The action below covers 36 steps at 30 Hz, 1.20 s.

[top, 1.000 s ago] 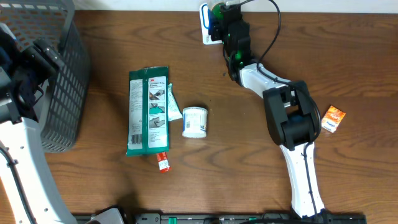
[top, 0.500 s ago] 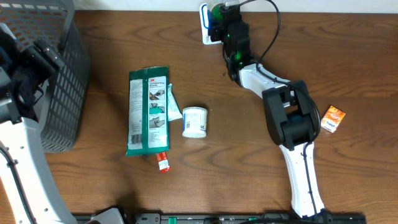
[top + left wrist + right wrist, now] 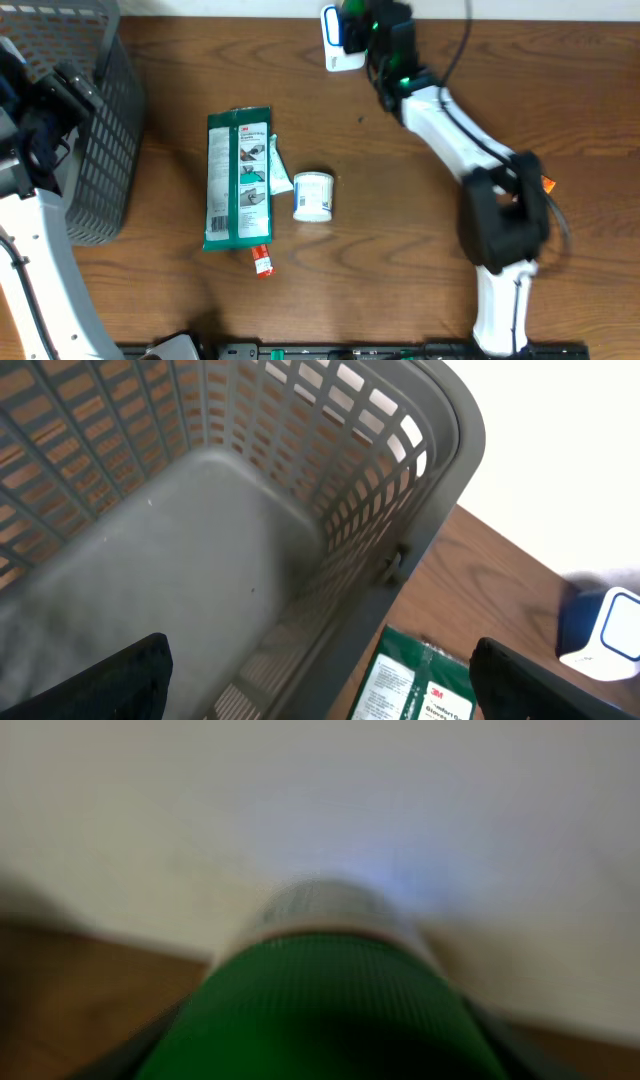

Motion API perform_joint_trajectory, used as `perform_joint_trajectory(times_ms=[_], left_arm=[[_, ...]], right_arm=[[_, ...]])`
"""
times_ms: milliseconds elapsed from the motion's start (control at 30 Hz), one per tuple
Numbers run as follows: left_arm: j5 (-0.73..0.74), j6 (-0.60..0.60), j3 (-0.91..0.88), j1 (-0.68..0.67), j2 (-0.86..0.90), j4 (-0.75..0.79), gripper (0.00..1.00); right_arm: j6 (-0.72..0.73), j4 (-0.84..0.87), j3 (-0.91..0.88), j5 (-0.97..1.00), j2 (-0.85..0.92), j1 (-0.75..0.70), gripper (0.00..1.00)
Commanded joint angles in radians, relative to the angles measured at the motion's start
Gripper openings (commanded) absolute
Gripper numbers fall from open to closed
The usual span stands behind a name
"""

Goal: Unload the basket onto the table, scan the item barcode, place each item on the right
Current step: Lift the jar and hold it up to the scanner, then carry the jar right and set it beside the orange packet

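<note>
Shift in right arm: within the last second its elbow swung right, while the right gripper [image 3: 368, 28] rose at the far edge of the table, just beside the scanner [image 3: 338, 45]. It pinches the green item [image 3: 320, 1010], so the task's thing sits next to the scanner and off the table. Judgement: the item is being lifted away from the reader, and the scan is not confirmed.

Left gripper [image 3: 320, 685] is spread and empty, hanging over the basket [image 3: 420, 490].

Hard to make out:
- The right wrist view is blurred, showing only a ribbed green body with a pale end.
- No barcode is visible.
- The item is cut off at the far edge of the overhead view.
- The orange box [image 3: 547, 184] is now mostly covered by the arm.
</note>
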Motion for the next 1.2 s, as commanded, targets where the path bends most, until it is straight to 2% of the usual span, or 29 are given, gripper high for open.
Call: perform_joint_trajectory(times_ms=[0,267,500,567,667,767,800,967,1167], left_arm=[[-0.005,-0.005,0.009,0.002,-0.001,0.000,0.93],[-0.005,-0.005,0.009,0.002,-0.002,0.000,0.93],[-0.005,-0.005,0.009,0.002,-0.002,0.000,0.93],[-0.005,-0.005,0.009,0.002,-0.002,0.000,0.93],[-0.005,-0.005,0.009,0.002,-0.002,0.000,0.93],[-0.005,-0.005,0.009,0.002,-0.002,0.000,0.93],[-0.005,-0.005,0.009,0.002,-0.002,-0.001,0.93],[-0.005,-0.005,0.009,0.002,-0.001,0.000,0.93],[-0.005,-0.005,0.009,0.002,-0.002,0.000,0.93]], right_arm=[[0.026,-0.232,0.026,0.000,-0.284,-0.007,0.01],[0.025,-0.865,0.026,0.001,-0.576,-0.063,0.01],[0.025,-1.299,0.016,0.038,-0.608,-0.163,0.01],[0.026,-1.364,-0.020,0.034,-0.597,-0.193,0.01],[0.026,-1.352,-0.115,0.031,-0.595,-0.219,0.01],[0.069,-1.263,-0.263,0.030,-0.595,-0.245,0.01],[0.100,-1.193,-0.358,0.030,-0.595,-0.259,0.01],[0.140,-0.961,-0.599,0.034,-0.595,-0.314,0.01],[0.177,-0.788,-0.758,0.038,-0.595,-0.468,0.01]])
